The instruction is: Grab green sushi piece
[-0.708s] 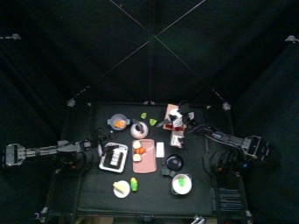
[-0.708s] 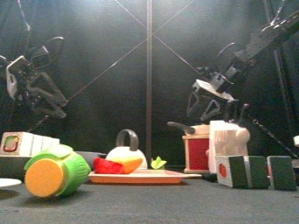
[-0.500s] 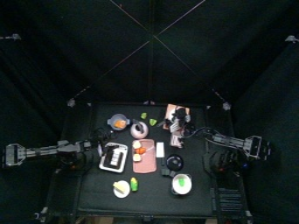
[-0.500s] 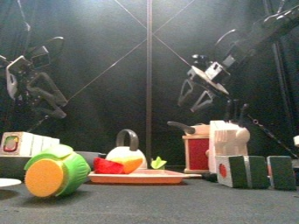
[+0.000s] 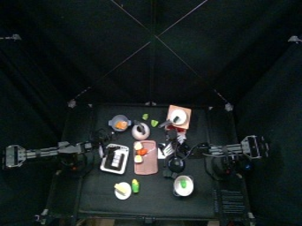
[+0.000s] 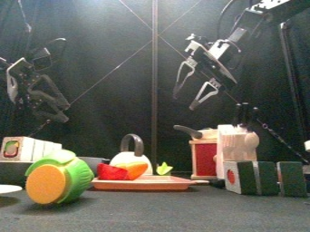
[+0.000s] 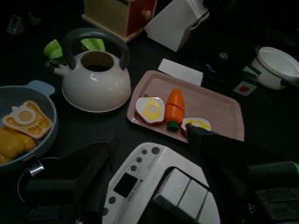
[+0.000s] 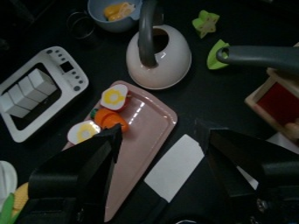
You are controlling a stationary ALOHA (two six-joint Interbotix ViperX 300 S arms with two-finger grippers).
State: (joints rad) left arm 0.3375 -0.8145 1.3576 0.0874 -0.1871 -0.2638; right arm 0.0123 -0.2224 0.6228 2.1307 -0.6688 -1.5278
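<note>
The green sushi piece (image 5: 183, 184) lay flat on the desk (image 5: 94, 181), its dark green wrap around a white face with a red centre. It sat well apart from the pink tray (image 5: 144, 152), out toward the desk's front edge and off to the tray's right in the top view. It lay in a row with other green sushi pieces.

My right pincer (image 6: 191, 95) hung high over the desk, close to the tray's right side from above. Its jaws were spread wide and held nothing. Its wrist camera looked down on the tray (image 8: 128, 131), with two egg halves (image 8: 114, 94) and a carrot (image 8: 111, 118) on it. A toy knife with a wide white blade (image 8: 176, 166) lay just beside the tray.

My left pincer (image 7: 158, 175) was raised on the tray's left side. Its jaws also stood apart and empty, over a white keypad box (image 7: 158, 179) that sat near the tray.

Behind the tray stood a white kettle (image 7: 96, 80), and beyond that, further left, a blue bowl (image 7: 35, 92) of yellow food. A red and wooden box (image 5: 177, 115) stood behind the tray to the right. Near the front edge, left of the tray, lay a yellow-faced round piece (image 6: 54, 181) with a green rim.
</note>
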